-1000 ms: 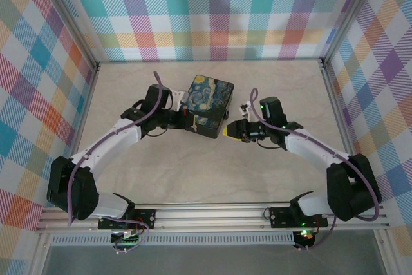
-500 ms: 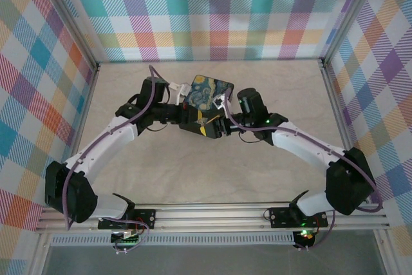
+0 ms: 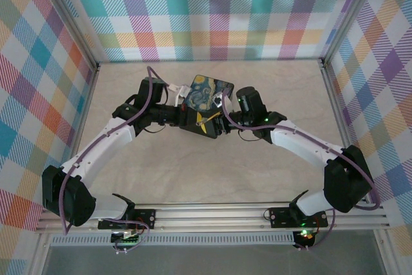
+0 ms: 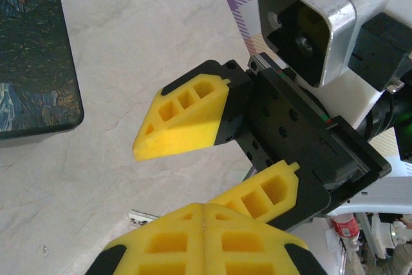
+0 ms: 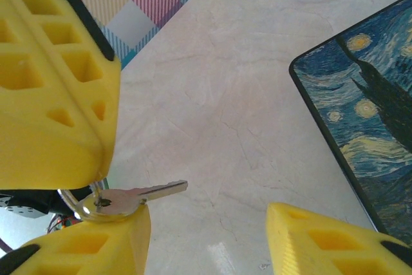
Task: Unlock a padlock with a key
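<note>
Findings. The left gripper (image 4: 203,222) is clenched, its two yellow fingers pressed flat together along a seam. In the right wrist view the key (image 5: 145,193) hangs at the tip of those fingers by its wire ring (image 5: 79,209), so we judge the grasp to be on the ring or the key head. The key lies level above the table (image 5: 244,82), its blade pointing toward the box (image 5: 360,120) but well short of it. The right gripper (image 5: 206,230) is released, jaws wide. One finger sits just under the key head and may be touching it, and the other stands well off beyond the blade tip.

Step in hand, in our judgement: passing the key to the right claw. As it lies, the blade runs along the closing line, so closing now would likely push on the tip rather than clamp the flats. We recommend turning the wrist so the pads meet the broad faces of the head, closing fully, and only then having the left claw let go. The blade must stay free and straight for insertion.

Materials. The key is thin, flat, bright silvery metal with a stepped blade, and is likely to slip. The fingers are hard yellow plastic wedges with hollow cells. The table is pale, matte and marbled. The box bears a painted night-sky print, with a dark rim and a rounded corner.
</note>
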{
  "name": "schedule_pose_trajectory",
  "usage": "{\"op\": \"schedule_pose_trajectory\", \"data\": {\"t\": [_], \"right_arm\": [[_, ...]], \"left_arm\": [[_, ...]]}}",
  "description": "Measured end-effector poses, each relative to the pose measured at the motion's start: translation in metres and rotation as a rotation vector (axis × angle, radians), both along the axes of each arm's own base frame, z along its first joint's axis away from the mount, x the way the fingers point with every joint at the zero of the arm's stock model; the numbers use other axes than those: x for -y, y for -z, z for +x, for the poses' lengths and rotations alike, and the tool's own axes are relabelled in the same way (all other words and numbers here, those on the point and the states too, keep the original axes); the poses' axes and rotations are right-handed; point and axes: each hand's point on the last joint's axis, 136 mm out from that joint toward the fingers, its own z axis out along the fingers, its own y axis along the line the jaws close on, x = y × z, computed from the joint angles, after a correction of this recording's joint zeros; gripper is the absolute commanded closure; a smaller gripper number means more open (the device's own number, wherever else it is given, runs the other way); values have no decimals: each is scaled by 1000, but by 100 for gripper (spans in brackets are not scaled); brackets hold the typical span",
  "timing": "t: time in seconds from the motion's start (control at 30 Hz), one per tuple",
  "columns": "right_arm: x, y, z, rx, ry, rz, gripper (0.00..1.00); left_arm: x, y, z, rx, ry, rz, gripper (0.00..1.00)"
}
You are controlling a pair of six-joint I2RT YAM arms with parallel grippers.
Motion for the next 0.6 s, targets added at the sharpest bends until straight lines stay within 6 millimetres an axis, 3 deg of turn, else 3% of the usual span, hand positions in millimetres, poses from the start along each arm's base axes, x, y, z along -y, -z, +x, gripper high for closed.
{"op": "schedule_pose_trajectory", "data": {"t": [0.3, 0.4, 0.6], "right_arm": [[-4, -10, -11, 22, -54, 29, 49], [-5, -13, -13, 34, -65, 34, 55], [-6, -14, -14, 37, -76, 41, 56]], "left_arm": [[1, -6, 2, -4, -12, -10, 100], [1, -8, 3, -4, -13, -13, 100], [2, -7, 3, -7, -12, -13, 100]]}}
